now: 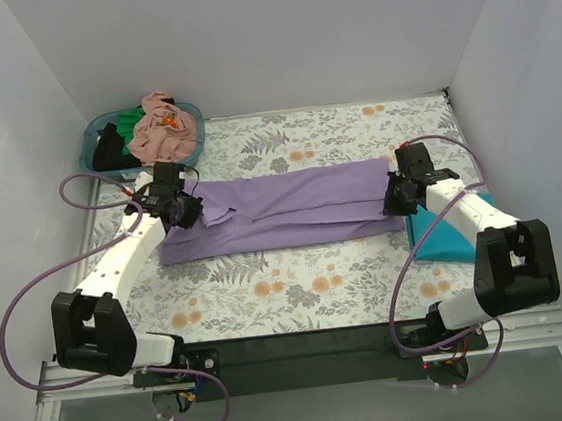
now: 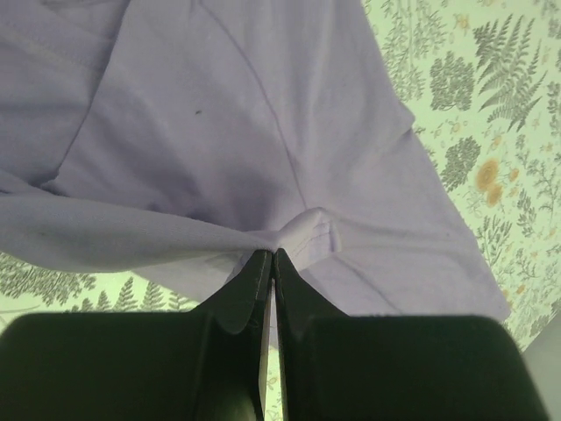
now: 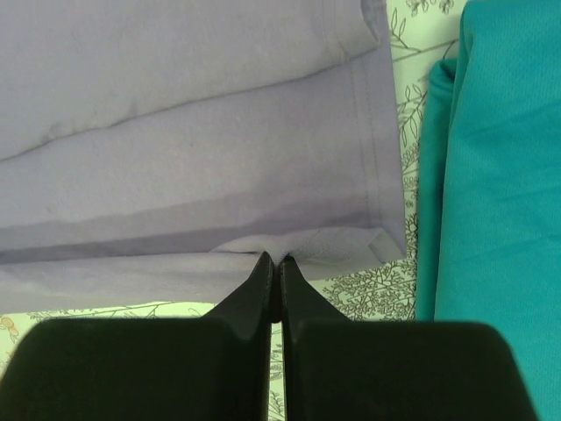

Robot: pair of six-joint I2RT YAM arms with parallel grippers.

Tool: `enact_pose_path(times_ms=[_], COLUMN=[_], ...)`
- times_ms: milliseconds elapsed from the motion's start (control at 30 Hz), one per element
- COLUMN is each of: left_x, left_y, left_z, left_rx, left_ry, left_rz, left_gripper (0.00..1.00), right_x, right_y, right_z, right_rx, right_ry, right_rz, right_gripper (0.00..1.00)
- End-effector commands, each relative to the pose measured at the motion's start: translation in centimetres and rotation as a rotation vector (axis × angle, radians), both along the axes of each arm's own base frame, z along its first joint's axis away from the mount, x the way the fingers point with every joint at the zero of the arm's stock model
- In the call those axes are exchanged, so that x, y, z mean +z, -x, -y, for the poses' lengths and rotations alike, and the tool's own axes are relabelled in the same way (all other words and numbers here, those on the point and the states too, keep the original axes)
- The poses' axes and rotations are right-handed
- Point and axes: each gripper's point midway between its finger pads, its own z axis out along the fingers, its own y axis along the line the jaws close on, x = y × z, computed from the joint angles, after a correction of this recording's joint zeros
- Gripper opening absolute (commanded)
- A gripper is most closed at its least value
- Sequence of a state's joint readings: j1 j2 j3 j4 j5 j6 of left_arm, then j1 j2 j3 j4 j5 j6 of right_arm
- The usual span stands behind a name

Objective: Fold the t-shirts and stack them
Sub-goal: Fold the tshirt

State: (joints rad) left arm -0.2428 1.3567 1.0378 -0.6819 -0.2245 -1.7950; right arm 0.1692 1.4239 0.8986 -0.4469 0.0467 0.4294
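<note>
Lavender shirt (image 1: pixel 291 207): was laid across the middle of the counter as a long folded band, stretched between the two arms.
Left fingers (image 2: pixel 258 282): were pressed together, with a bunched fold at the shirt's left end pinched between their tips.
Right fingers (image 3: pixel 262 282): were pressed together, with the hemmed edge at the shirt's right end pinched at the tips.
Teal shirt (image 1: pixel 447 241): was seen folded just beside the lavender shirt's right end, partly covered by the right forearm in the top view.
Basket (image 1: pixel 88 150): a teal plastic one was set in the far left corner, near the left wrist.
Basket contents: a salmon-pink shirt (image 1: pixel 162 128) was heaped on top, with a green shirt (image 1: pixel 131 120) and a black shirt (image 1: pixel 109 148) beside it.
Cables (image 1: pixel 5 322): purple ones were looped out from each arm, clear of the cloth.
Counter (image 1: pixel 299 281): was covered by a grey cloth printed with ferns and orange flowers.
Room: pale plain walls (image 1: pixel 272 30) were seen on three sides.
</note>
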Motion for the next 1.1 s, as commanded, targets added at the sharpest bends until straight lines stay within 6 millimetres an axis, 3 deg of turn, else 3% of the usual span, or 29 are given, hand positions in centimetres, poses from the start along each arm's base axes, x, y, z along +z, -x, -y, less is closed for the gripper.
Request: enact_pose_path(times_ms=[0, 400, 533, 600, 633, 667, 733, 767, 800, 867, 933, 967, 1000, 1033, 1067], left_x=[2.0, 0.9, -0.3, -1.1, -1.4, -2.2, -1.4, -1.2, -1.1, 0.4, 1.5, 0.8, 1.0, 1.5, 0.6], left_y=[-3.0, -6.4, -7.3, -8.1, -8.4, -8.8, -9.6, -10.0, -10.2, -10.8, -10.6, -9.8, -9.6, -9.1, -8.0], left_z=[0.1, -0.9, -1.3, -1.8, -2.1, -2.5, -2.6, -2.8, -2.9, -2.8, -1.9, -1.6, -1.2, -0.4, 0.0], left_rx=[-0.03, 0.02, 0.037, 0.059, 0.068, 0.077, 0.08, 0.085, 0.082, 0.077, 0.04, 0.02, -0.006, -0.034, -0.063], left_ry=[-0.018, -0.059, -0.073, -0.081, -0.082, -0.085, -0.074, -0.081, -0.088, -0.084, -0.044, -0.031, -0.011, 0.022, 0.036], left_rz=[0.106, 0.11, 0.089, 0.07, 0.065, 0.04, 0.032, 0.033, 0.032, 0.059, 0.085, 0.073, 0.085, 0.092, 0.069], left_gripper=[0.0, 0.0, 0.0, 0.0, 0.2, 0.38, 0.66, 0.9, 0.95, 0.95, 0.95, 0.95, 0.95, 0.95, 0.95], right_x=[1.6, 0.8, 0.1, -0.2, -0.3, -0.1, 0.6, 1.4, 2.3, 3.2, 4.3, 4.6, 3.9, 4.6, 4.5], right_y=[-2.1, -5.1, -6.2, -6.6, -7.1, -7.5, -7.9, -8.6, -8.7, -8.5, -7.8, -7.3, -6.4, -5.9, -5.3], right_z=[0.3, 0.1, 0.2, 0.3, 0.6, 0.7, 0.8, 0.9, 0.9, 0.6, 0.2, -0.4, -0.9, -1.4, -2.0], right_rx=[0.004, 0.009, -0.002, -0.01, -0.021, -0.028, -0.025, -0.021, -0.014, 0.022, 0.061, 0.098, 0.12, 0.143, 0.17], right_ry=[0.018, 0.024, 0.032, 0.038, 0.042, 0.05, 0.059, 0.064, 0.065, 0.059, 0.041, 0.019, -0.005, -0.013, -0.024], right_rz=[0.053, 0.026, 0.008, -0.002, -0.008, -0.005, 0.004, 0.029, 0.053, 0.076, 0.106, 0.113, 0.097, 0.119, 0.119], right_gripper=[0.01, 0.01, 0.01, 0.18, 0.27, 0.51, 0.67, 0.74, 0.79, 0.98, 0.99, 0.98, 0.98, 0.98, 0.98])
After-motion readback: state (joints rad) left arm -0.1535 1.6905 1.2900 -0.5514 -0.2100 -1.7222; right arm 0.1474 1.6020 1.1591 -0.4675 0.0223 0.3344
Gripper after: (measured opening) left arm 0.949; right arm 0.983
